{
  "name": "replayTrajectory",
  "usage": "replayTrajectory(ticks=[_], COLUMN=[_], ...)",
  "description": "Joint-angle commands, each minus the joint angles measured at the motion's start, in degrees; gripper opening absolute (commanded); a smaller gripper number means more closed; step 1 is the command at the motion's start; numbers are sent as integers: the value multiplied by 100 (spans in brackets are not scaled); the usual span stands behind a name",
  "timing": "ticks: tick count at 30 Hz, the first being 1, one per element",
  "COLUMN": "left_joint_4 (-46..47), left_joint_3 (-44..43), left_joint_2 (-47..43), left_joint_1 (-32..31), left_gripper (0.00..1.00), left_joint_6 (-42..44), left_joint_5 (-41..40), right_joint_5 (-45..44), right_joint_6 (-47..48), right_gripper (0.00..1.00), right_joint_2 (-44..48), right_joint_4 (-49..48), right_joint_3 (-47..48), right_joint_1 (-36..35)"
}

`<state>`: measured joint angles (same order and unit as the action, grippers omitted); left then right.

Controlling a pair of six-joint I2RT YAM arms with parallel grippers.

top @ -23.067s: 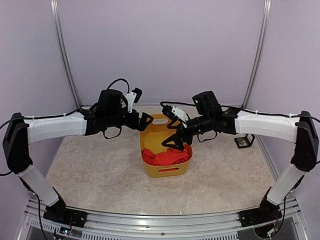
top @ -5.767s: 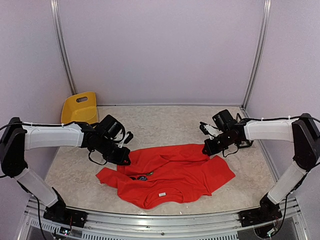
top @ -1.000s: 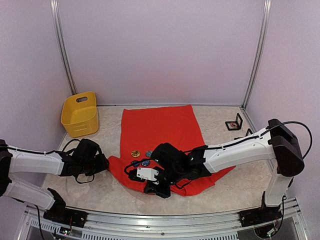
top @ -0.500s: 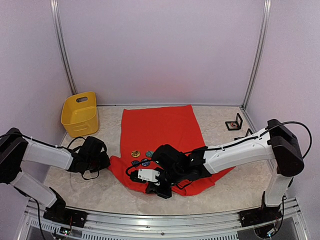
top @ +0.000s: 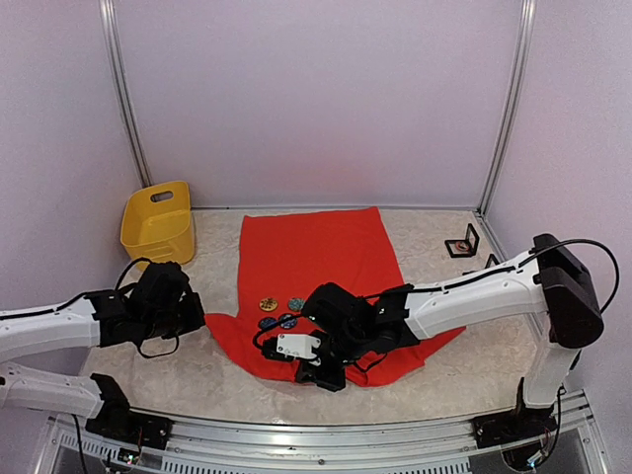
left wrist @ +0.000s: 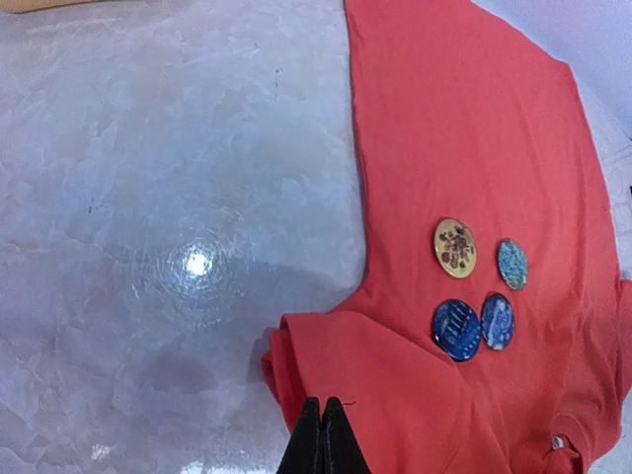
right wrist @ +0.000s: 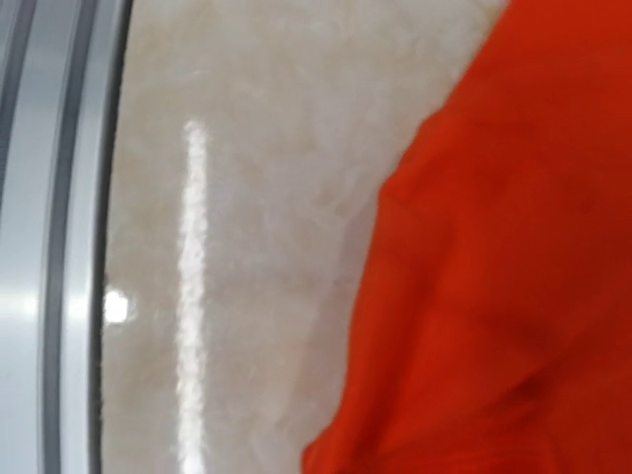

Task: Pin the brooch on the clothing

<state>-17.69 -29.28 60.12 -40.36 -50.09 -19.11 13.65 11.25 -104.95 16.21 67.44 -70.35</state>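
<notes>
Left wrist view has the left gripper [left wrist: 321, 434] pressed together on the sleeve of the red T-shirt [left wrist: 464, 128], whose near part is lifted off the table [left wrist: 148, 197], and the right gripper [top: 318, 373], low on the near hem with its opening hidden, could drag the cloth and scatter the seemingly loose brooches [left wrist: 455, 247].

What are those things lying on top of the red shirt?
On the shirt lie four round pieces: a gold badge, a teal badge and two blue badges. The right arm reaches over the shirt's near edge, hiding whatever lies beneath it.
</notes>
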Motion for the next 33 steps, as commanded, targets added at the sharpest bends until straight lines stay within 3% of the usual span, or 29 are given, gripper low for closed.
replayTrajectory(ticks=[1, 9, 16, 18, 22, 25, 26, 29, 30, 33], left_joint_4=[-1658, -3125, -4069, -4299, -4388, -4527, -4550, -4572, -4518, -4062], left_joint_3=[-32, 399, 178, 108, -2, 7, 41, 48, -17, -489], left_joint_2=[-888, -1924, -1298, -1082, -919, -964, -1031, -1165, -1199, -980], left_joint_1=[-521, -2002, -3389, -3400, -3372, -3319, -3302, -3295, -3305, -3388], left_gripper=[0, 0, 0, 0, 0, 0, 1, 23, 25, 25], left_joint_6=[-936, -3092, -4137, -4177, -4257, -4425, -4522, -4731, -4659, -3968], left_joint_5=[-203, -26, -28, -274, -718, -907, -942, -1041, -1117, -1744], right_joint_5=[238, 1217, 1325, 1259, 1251, 1044, 892, -58, -352, -1104], right_joint_6=[131, -99, -120, -178, -285, -383, -488, -1177, -1487, -2447], right_gripper=[0, 0, 0, 5, 36, 45, 47, 50, 49, 32], right_joint_2=[444, 235, -13, -46, 105, 520, 689, 1081, 1168, 1393], right_joint_4=[522, 744, 858, 802, 770, 699, 614, 451, 487, 715], right_joint_3=[105, -156, -275, -254, -149, -216, -266, -377, -380, -501], right_joint_1=[14, -88, -89, -93, -94, -68, -17, 345, 531, 1349])
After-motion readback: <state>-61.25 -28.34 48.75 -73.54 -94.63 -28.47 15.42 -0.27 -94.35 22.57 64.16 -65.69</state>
